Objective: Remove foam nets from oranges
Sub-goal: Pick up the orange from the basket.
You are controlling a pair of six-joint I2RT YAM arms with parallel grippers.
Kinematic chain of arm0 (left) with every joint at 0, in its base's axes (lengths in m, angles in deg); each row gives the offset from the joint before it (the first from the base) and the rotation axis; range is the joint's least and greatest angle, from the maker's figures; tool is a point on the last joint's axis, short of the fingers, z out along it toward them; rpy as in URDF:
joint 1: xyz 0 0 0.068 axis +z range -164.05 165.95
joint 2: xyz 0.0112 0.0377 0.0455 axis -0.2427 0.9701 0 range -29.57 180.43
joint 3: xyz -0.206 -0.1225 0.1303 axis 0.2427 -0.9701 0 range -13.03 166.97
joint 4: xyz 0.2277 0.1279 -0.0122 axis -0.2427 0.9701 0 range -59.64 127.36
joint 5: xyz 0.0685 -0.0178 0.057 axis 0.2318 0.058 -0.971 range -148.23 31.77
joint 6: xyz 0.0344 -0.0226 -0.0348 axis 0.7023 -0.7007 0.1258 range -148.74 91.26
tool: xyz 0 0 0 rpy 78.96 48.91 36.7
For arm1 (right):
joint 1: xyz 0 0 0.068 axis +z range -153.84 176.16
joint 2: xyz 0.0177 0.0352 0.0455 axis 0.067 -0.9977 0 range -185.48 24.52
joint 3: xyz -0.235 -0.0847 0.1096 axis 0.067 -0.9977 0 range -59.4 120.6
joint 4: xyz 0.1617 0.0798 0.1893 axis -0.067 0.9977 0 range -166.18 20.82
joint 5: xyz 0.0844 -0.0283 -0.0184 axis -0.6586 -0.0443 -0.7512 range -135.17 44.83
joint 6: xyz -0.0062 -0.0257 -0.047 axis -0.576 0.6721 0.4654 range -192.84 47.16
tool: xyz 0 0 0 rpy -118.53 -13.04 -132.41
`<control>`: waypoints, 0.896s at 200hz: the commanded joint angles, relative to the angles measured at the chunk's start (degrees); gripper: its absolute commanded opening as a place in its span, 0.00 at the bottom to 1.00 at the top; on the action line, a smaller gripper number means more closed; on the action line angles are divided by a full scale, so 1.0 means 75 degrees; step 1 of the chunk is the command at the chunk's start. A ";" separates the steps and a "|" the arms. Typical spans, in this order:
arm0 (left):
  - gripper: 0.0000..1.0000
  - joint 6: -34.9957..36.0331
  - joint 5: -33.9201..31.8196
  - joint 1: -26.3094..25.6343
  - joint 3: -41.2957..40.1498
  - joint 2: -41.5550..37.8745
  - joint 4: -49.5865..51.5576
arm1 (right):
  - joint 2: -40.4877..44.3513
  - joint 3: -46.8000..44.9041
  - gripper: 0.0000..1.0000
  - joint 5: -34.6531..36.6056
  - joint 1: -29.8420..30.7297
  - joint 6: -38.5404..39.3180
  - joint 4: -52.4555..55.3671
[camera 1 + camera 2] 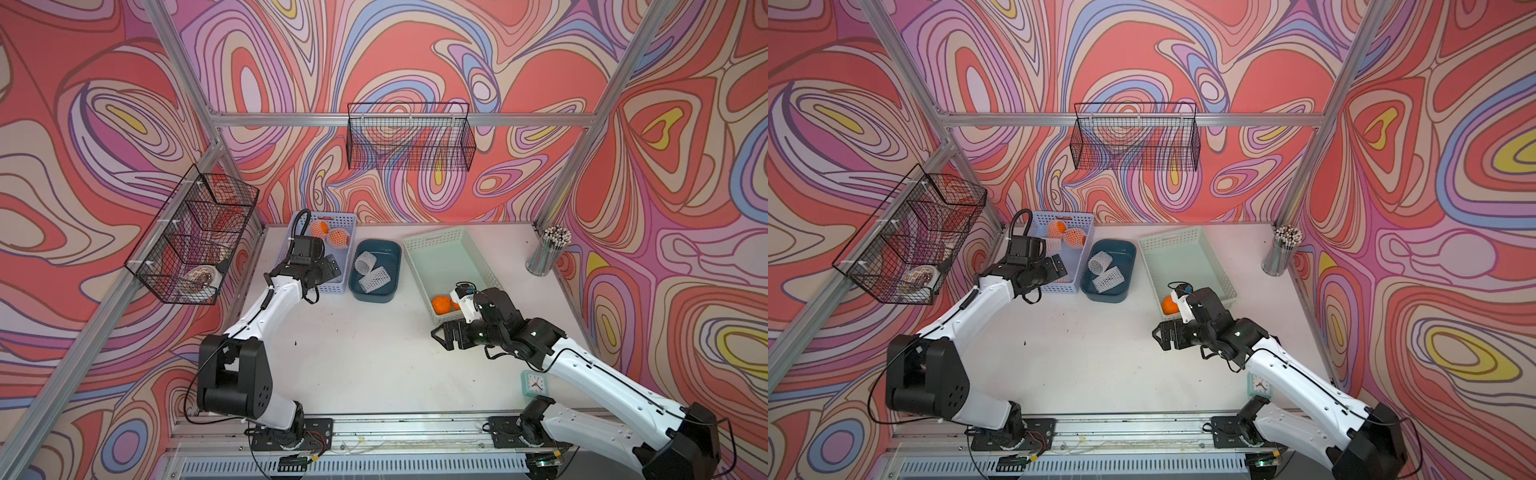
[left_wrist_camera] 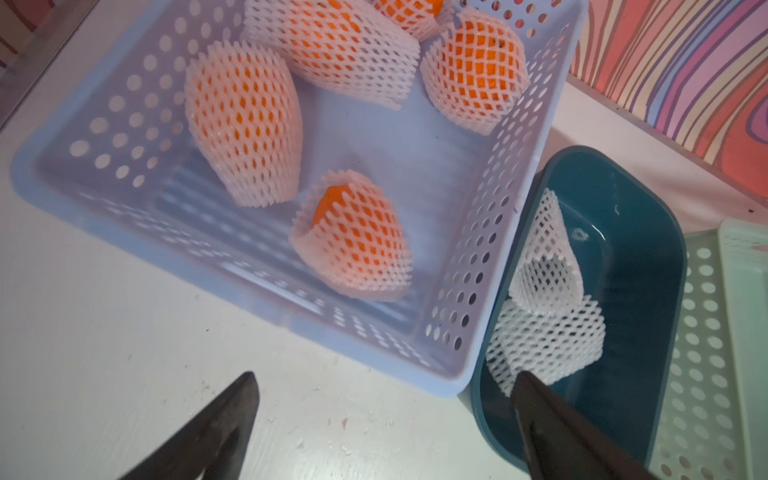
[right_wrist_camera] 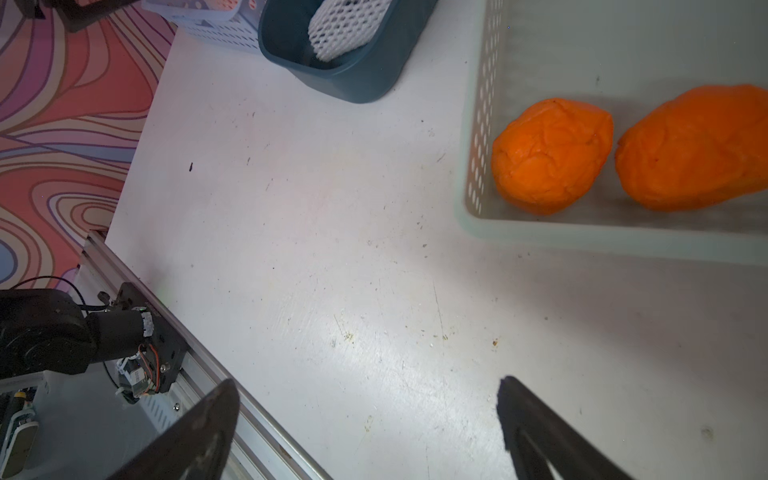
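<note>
Noted left gripper (image 2: 386, 377) spread wide and empty, poised above the near end of a blue basket (image 2: 490, 257) toward the back left of the table (image 3: 311, 216). Counted five oranges (image 2: 245, 120) inside that basket, each wrapped in white foam nets (image 2: 357, 257), one cut off by the wrist view's edge. Saw two empty nets (image 2: 548, 336) lying against each other in a dark teal tub (image 2: 648, 266), just beside the blue basket. Found two bare oranges (image 3: 552, 156) side by side in the near corner of a pale green basket (image 3: 478, 124), on the tub's far side from the blue one. Noted right gripper (image 3: 368, 383) likewise spread wide, holding nothing, above bare tabletop just beside that corner of the green basket.
</note>
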 commanded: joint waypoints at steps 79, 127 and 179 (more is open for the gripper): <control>0.97 -0.0321 -0.0180 0.0277 0.1139 0.1836 0.0390 | 0.0737 -0.0434 0.98 0.0245 0.0168 -0.0207 0.0361; 0.96 -0.0351 -0.0194 0.0377 0.1522 0.2408 0.0375 | 0.0806 -0.0601 0.98 0.0236 0.0168 -0.0244 0.0323; 0.96 -0.0241 -0.0252 0.0432 0.1825 0.2896 0.0593 | 0.0641 -0.0632 0.98 0.0279 0.0168 -0.0215 0.0286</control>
